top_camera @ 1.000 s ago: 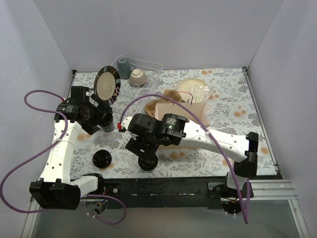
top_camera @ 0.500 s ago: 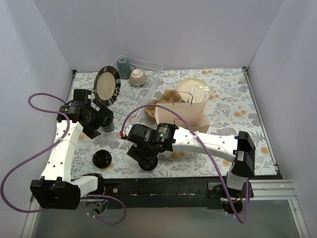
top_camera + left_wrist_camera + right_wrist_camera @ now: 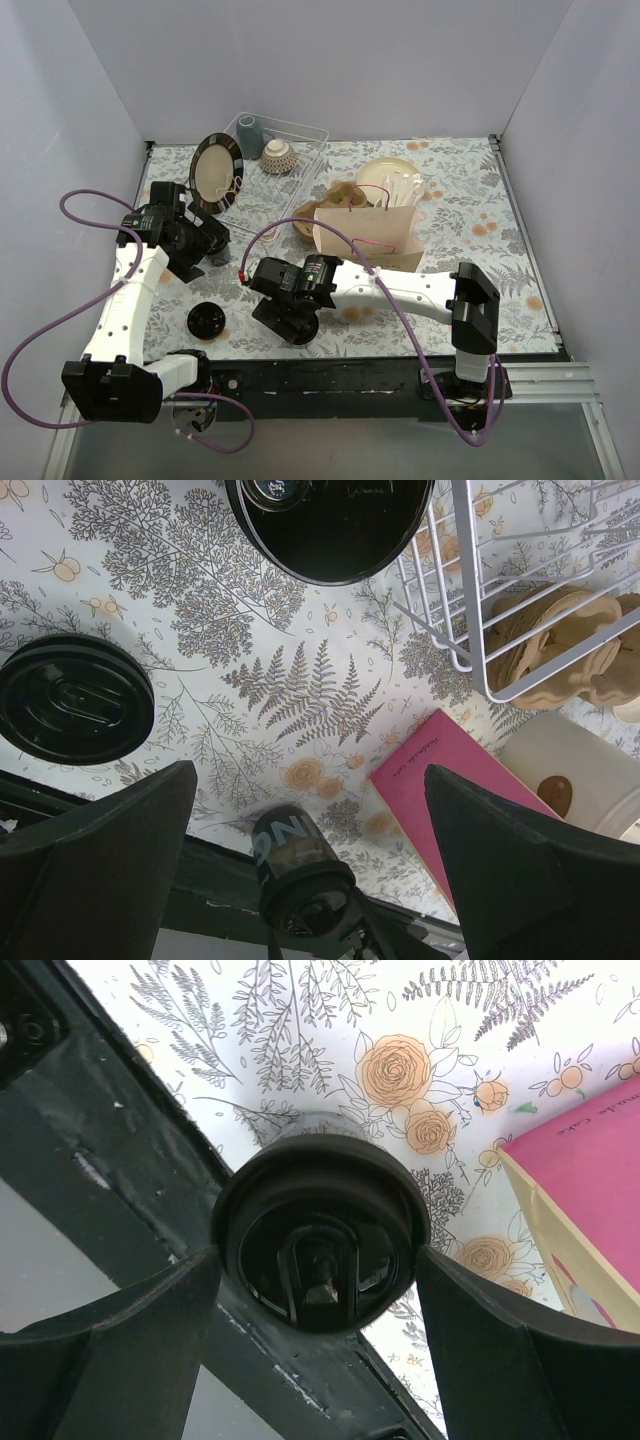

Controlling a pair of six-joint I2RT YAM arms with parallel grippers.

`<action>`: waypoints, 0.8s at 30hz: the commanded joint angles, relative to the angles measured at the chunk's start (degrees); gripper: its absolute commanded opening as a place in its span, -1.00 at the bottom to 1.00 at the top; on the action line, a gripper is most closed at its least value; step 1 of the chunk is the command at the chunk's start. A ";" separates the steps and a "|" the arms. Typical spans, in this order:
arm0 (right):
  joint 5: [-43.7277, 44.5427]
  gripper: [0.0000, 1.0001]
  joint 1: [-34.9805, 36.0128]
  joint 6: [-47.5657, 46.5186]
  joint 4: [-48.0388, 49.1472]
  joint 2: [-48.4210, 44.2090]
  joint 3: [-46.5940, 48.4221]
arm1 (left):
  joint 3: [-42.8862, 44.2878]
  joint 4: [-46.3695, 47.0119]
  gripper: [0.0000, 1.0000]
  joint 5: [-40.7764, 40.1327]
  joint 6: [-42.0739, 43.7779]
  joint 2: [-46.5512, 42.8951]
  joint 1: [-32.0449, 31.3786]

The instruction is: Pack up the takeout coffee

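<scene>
A takeout coffee cup (image 3: 301,330) with a black lid stands near the table's front edge. In the right wrist view the lid (image 3: 320,1232) lies beyond the tips of my right gripper's fingers (image 3: 150,1350), which are open. My right gripper (image 3: 288,316) is open above this cup, which rests on the table. The cup also shows in the left wrist view (image 3: 290,855). My left gripper (image 3: 200,250) is open and empty above the left part of the table (image 3: 310,770). A beige paper bag (image 3: 368,235) stands upright behind the right arm.
A loose flat black lid (image 3: 205,320) lies left of the cup (image 3: 75,710). A pink book (image 3: 450,785) lies by the bag. A wire rack (image 3: 285,150) at the back holds a plate (image 3: 213,170), a grey cup (image 3: 248,132) and a bowl. A glossy round black object (image 3: 330,525) sits below the left gripper.
My right gripper has moved down over the lidded cup, and the right elbow has swung left. The left gripper has shifted slightly.
</scene>
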 commanded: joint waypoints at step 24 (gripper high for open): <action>1.46 0.54 0.09 1.80 1.28 -0.76 -1.94 | 1.14 -0.01 0.96 -2.91 1.80 -2.23 0.35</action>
